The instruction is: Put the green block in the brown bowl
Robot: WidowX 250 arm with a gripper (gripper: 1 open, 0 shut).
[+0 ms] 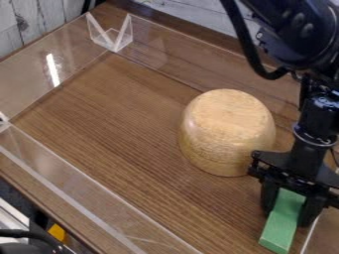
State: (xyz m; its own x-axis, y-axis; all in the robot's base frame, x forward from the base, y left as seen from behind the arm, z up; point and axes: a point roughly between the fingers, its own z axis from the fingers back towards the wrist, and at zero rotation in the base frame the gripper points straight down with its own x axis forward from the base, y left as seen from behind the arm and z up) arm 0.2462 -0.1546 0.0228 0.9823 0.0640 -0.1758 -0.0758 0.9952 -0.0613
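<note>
The green block [281,230] is a bright green bar lying on the wooden table near the bottom right, its far end between my gripper's fingers. My gripper [292,203] points almost straight down and is shut on that end of the block. The brown bowl [228,131] is a light tan wooden dome resting upside down just left of and behind the gripper, close to it but apart. The black arm rises from the gripper toward the top right.
Clear plastic walls [79,189] fence the table on the left, front and back, with a folded clear corner piece [110,33] at the far left. The table's right edge runs close beside the block.
</note>
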